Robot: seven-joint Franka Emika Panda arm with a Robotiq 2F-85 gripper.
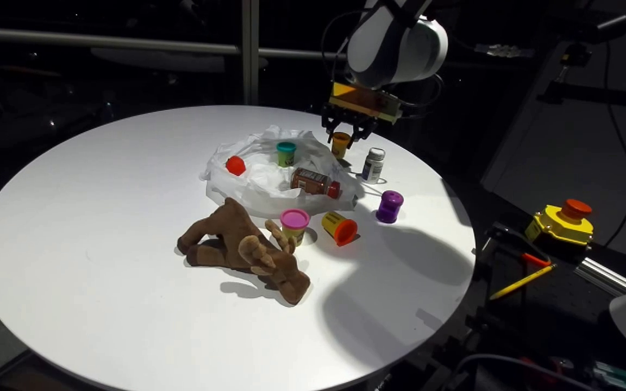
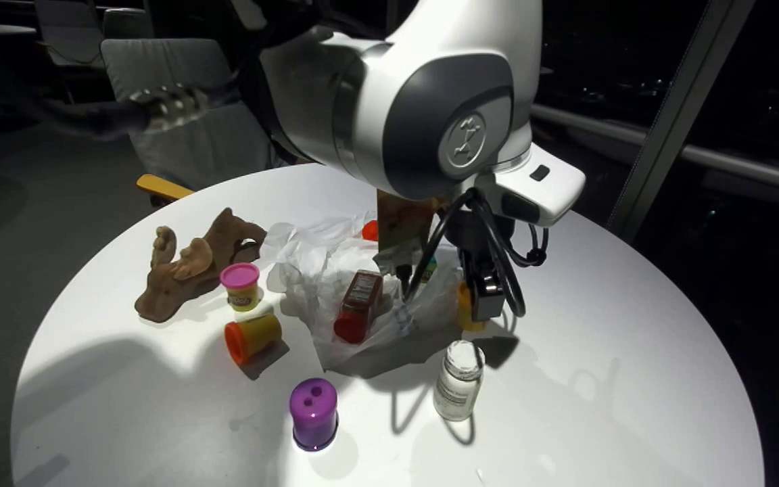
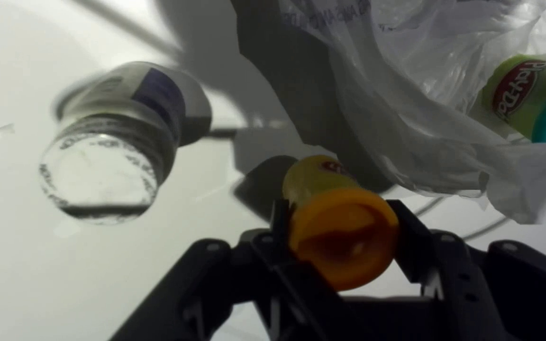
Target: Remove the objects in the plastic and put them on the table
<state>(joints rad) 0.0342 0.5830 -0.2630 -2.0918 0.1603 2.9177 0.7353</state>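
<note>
My gripper (image 3: 339,215) is closed on the orange tub (image 1: 340,147), one finger against either side of its lid. Tub is outside the bag (image 1: 261,202), just beside its rumpled edge, over the table (image 1: 90,217). Whether its base touches down, I cannot tell.

Axis: near upright, lid toward my wrist, so the tub's length runs along my reach. I judge this the placing end of a carry. The coming move turns on that line: spread the fingers, then rise straight along it. Swinging bagward looks poor; a loose fold lies near the finger on that side and could snag. White bottle (image 1: 374,165) stands on the opposite side in the wrist view, near the tub, apart from my fingers.

Likely next: green tub (image 1: 286,156), lid up in the bag, across that fold from me. Also in there: red ball (image 1: 235,165); brown bottle (image 1: 310,183) on its side, red cap pointing toward the purple cup (image 1: 389,207).

Already out on the table: purple cup, moose (image 1: 239,244), pink tub (image 1: 294,225), yellow tub (image 1: 339,228) lying over. More than half done, I'd say.
</note>
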